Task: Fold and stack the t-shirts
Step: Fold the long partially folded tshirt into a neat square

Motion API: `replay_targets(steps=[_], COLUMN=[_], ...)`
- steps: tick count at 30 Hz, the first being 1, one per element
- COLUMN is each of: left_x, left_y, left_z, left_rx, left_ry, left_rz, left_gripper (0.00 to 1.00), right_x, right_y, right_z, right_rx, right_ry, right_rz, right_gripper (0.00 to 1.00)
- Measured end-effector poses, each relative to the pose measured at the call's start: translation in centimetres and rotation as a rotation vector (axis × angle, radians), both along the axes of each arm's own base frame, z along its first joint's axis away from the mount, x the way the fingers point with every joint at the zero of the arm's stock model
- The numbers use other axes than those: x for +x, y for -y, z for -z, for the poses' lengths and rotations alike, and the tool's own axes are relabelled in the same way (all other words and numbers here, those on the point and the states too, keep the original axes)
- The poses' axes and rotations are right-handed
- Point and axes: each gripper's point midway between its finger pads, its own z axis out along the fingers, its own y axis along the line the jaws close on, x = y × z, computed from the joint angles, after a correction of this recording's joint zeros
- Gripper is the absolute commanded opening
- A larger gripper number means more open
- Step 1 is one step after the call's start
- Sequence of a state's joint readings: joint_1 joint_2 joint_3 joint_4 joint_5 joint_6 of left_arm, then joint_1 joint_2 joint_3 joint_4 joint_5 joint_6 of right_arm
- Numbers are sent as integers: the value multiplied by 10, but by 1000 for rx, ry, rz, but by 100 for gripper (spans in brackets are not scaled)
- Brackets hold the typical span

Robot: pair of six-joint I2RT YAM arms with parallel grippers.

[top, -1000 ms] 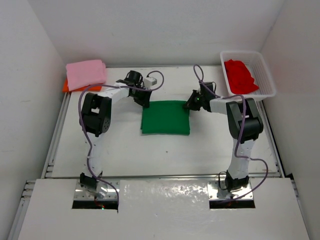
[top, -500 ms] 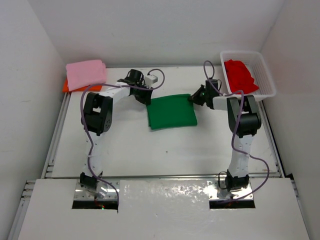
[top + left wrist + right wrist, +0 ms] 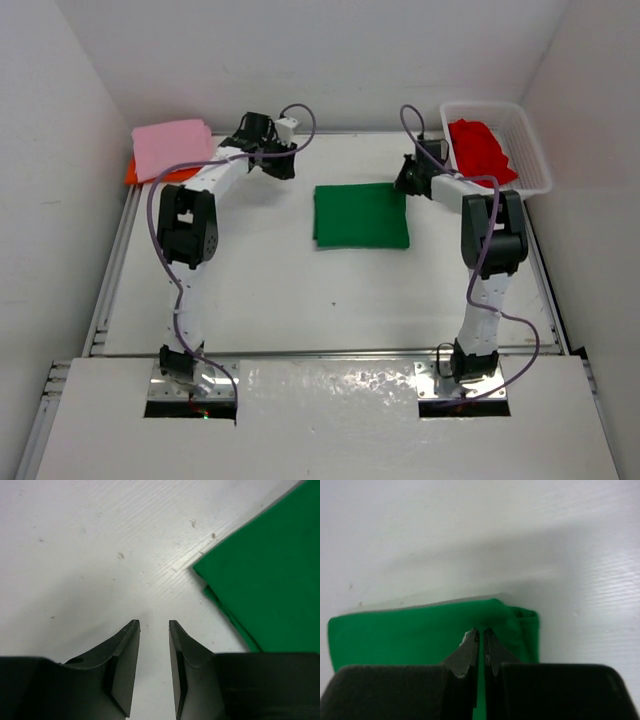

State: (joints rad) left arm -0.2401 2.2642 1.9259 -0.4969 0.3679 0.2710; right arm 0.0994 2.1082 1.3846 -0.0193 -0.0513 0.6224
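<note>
From above: white table [image 3: 250, 290] boxed in by plain white walls [image 3: 300, 60]. Folded green t-shirt [image 3: 361, 215] flat mid-table, pink t-shirt [image 3: 172, 145] atop orange t-shirt [image 3: 132, 173] far left, red t-shirt [image 3: 480, 150] in basket [image 3: 535, 170].

Left wrist: left gripper [image 3: 153, 624] slightly parted, empty, over bare ribbed surface beside green corner.

Right wrist: right gripper [image 3: 481, 631] closed to a sliver over green edge; hold on cloth unclear.

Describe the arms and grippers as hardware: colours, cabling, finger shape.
The left arm and right arm have white links with bulky black joint housings. A purple cable loops along each arm, down to metal base plates. The left gripper and right gripper are black, with tapered, wedge-like fingers. No markings are visible.
</note>
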Motion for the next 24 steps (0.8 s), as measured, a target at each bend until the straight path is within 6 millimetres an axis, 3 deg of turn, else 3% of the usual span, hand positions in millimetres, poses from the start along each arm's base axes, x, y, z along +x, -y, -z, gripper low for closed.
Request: replay_targets(steps=[5, 11, 14, 17, 22, 24], left_x=[-19, -88, -128, -153, -158, -158], left_y=[24, 102, 129, 135, 131, 131], left_z=[4, 23, 40, 56, 66, 67], left_rx=[-47, -77, -76, -56, -43, -34], left_ry=[-41, -142, -209, -261, -263, -247], left_rz=[52, 252, 340, 377, 385, 392], left_gripper=[28, 28, 28, 28, 28, 28], right_x=[7, 17, 17, 16, 20, 34], right_y=[-21, -15, -11, -10, -13, -14], right_z=[-31, -44, -36, -20, 27, 23], right_rx=[-33, -41, -38, -28, 2, 14], right_ry=[54, 75, 60, 30, -50, -29], right_rz=[-89, -81, -76, -73, -57, -48], right_gripper=[2, 0, 0, 0, 0, 0])
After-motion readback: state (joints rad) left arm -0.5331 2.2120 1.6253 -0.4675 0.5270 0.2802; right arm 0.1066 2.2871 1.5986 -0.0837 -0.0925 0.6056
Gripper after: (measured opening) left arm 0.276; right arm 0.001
